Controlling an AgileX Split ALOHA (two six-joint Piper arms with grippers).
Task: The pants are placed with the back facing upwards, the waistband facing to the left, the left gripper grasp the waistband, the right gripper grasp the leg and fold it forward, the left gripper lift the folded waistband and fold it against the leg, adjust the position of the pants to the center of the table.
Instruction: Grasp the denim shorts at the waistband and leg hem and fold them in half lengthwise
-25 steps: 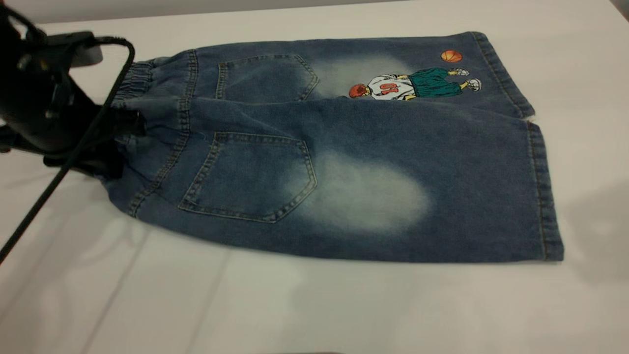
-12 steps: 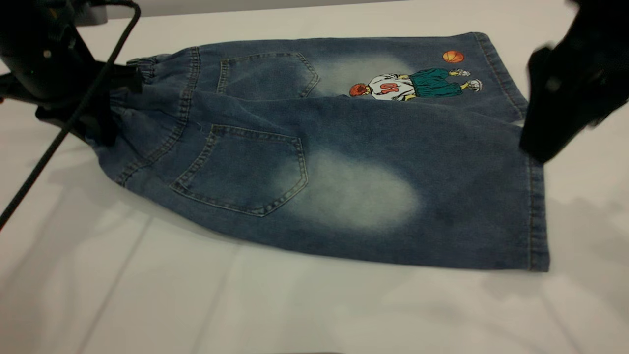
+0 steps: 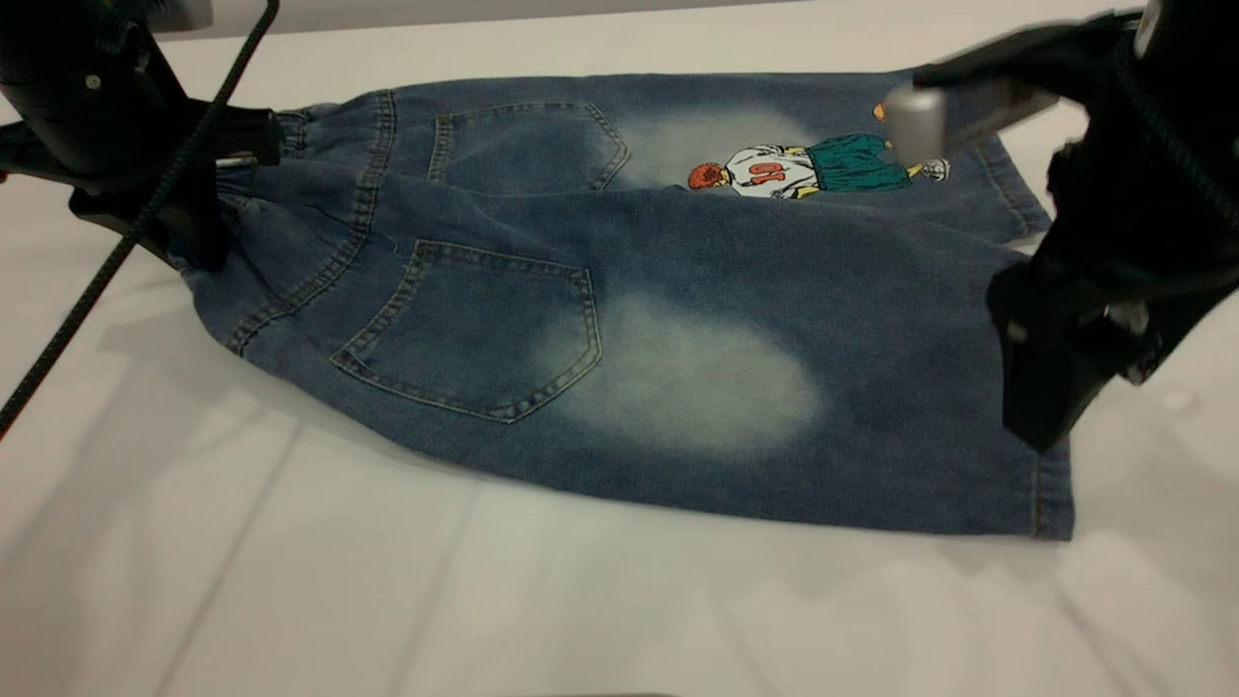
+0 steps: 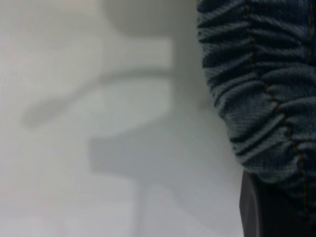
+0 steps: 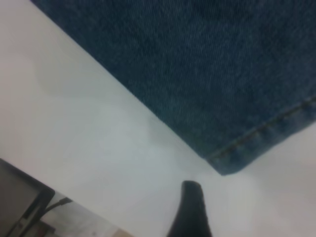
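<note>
Exterior view shows the pants (image 3: 619, 290) lying flat on the table (image 3: 484, 600), back side up, with the waistband (image 3: 290, 136) at the left and both legs pointing to the right. No fold is made yet, so in my judgement the task is only at its first step.

The left gripper (image 3: 208, 208) is at the waistband. Its black fingers are closed on the gathered elastic cloth, and the cloth there is pulled and a little raised from the table. The left wrist view confirms this: the wrinkled waistband sits right against one dark finger (image 4: 261, 212). So I judge the grasp of the waistband as done.

The right gripper (image 3: 1041, 387) is over the hem of the leg (image 3: 871, 426), the near one with the pale patch and no print. Whether its fingers are open or closed, I cannot tell. In the right wrist view one finger tip (image 5: 190, 207) stands over bare table just beside the hem corner, not touching the cloth, so the leg seems not grasped yet.

What is left: to take the leg, fold it forward, then fold the waistband against the leg, and at the end bring the pants to the table centre.
</note>
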